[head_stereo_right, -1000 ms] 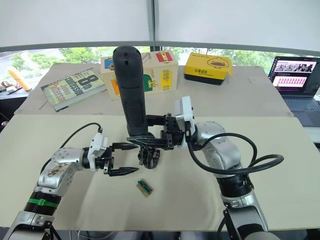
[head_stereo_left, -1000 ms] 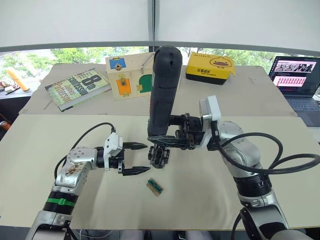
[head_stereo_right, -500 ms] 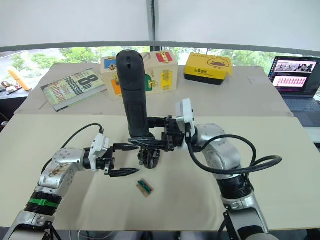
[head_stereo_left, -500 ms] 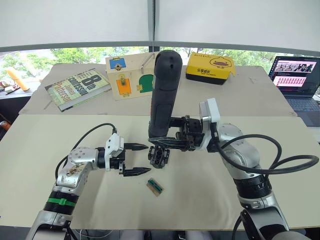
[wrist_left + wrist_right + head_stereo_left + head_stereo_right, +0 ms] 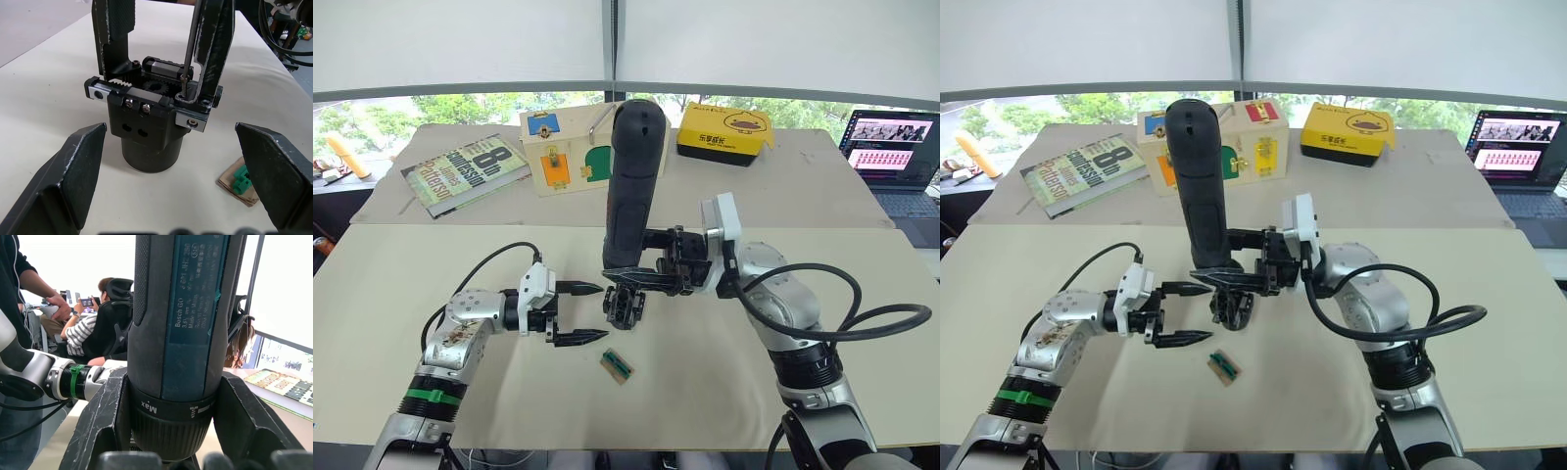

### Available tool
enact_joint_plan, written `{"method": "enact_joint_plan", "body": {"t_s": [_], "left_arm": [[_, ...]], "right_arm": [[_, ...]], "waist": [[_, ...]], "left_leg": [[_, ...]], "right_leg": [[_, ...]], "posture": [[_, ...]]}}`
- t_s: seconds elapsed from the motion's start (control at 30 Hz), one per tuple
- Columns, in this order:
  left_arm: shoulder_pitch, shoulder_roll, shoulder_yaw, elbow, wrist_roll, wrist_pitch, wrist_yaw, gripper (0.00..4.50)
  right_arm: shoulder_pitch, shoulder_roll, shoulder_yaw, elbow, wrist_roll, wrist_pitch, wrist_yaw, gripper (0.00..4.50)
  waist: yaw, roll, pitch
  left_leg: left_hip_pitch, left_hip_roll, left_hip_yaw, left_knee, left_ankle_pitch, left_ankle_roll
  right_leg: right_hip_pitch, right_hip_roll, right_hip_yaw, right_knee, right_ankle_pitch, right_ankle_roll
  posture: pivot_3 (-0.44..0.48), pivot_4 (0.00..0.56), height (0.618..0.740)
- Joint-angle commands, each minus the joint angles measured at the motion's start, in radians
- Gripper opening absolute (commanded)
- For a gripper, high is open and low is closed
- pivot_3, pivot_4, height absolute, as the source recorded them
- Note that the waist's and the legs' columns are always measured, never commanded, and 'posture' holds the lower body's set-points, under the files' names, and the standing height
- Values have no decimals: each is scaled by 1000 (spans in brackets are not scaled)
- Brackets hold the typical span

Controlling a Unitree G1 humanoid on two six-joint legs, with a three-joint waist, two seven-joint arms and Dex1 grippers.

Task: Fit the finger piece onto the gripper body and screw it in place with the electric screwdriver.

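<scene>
Standing just beyond the open left claw (image 5: 590,312), apart: gripper body (image 5: 151,128).

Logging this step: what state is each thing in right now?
Electric screwdriver: upright, bit down on a screw in the gripper body.
Gripper body: standing on the table, two fingers up.
Right claw: shut on the screwdriver.
Left claw: open, beside the body.
Laptop: open, screen lit.

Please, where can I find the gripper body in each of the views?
Left eye view: gripper body at table centre, under the electric screwdriver.
Right eye view: the same.
Left wrist view: centre.
Right wrist view: cannot tell.
Shared landmark: green-and-tan block beside it.
</scene>
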Motion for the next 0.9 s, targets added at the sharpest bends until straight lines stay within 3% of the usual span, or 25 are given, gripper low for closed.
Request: {"method": "enact_joint_plan", "body": {"t_s": [0.03, 0.9], "left_arm": [[6, -3, 7, -4, -5, -24, -8, 4500], [6, -28, -6, 48, 42, -42, 32, 4500]], "right_arm": [[-13, 9, -26, -23, 5, -41, -6, 1948], [1, 7, -9, -27, -16, -38, 8, 1948]], "waist": [[0, 0, 0], [0, 0, 0]], "left_leg": [[0, 0, 0, 0, 0, 0], [0, 0, 0, 0, 0, 0]], "right_leg": [[0, 0, 0, 0, 0, 0], [0, 0, 0, 0, 0, 0]], "posture": [[0, 150, 740], [0, 150, 740]]}}
